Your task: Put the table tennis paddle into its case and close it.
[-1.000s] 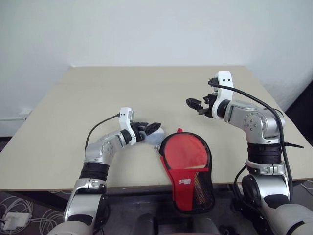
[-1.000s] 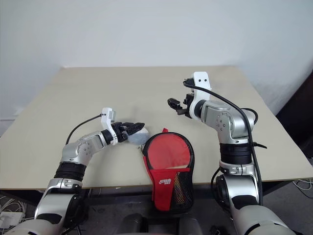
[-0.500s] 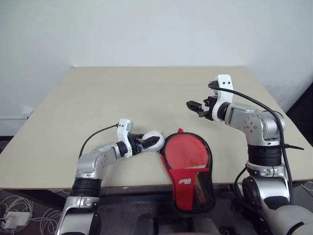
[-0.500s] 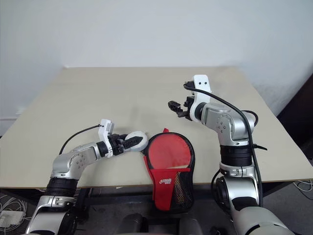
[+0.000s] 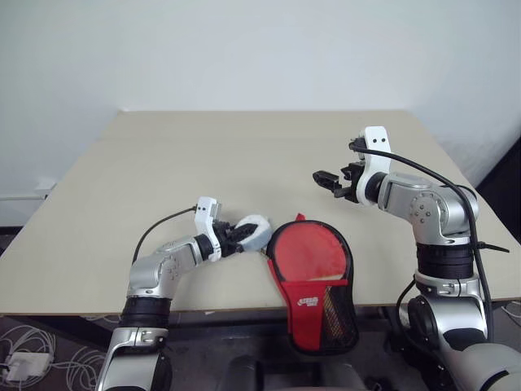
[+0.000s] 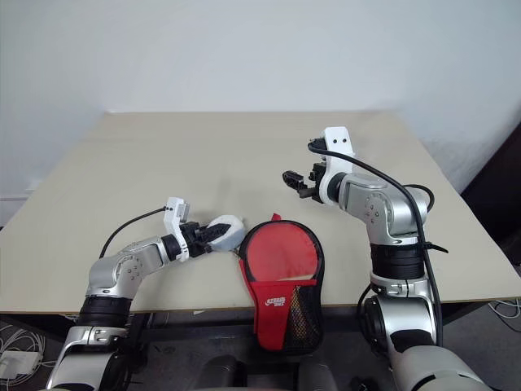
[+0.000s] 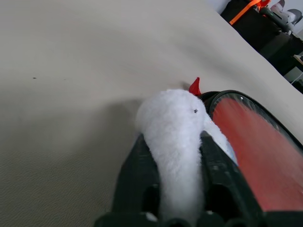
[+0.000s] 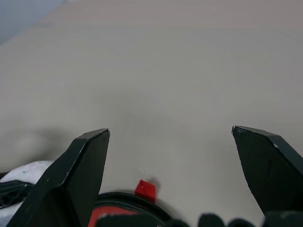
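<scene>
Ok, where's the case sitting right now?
In the left eye view the case lies at the table's near edge, centre-right, its narrow end hanging over; the left gripper is just to its left.

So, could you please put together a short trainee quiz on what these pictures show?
1. True or false: the right end effector is clamped on the case.
2. What sits between the fingers of the left end effector? A) a white fluffy object B) the paddle's handle C) nothing
3. Which part of the case hangs past the near edge of the table?

Key: 1. False: it hovers open above the table, apart from the case. 2. A. 3. The narrow end with the black mesh pocket.
</scene>
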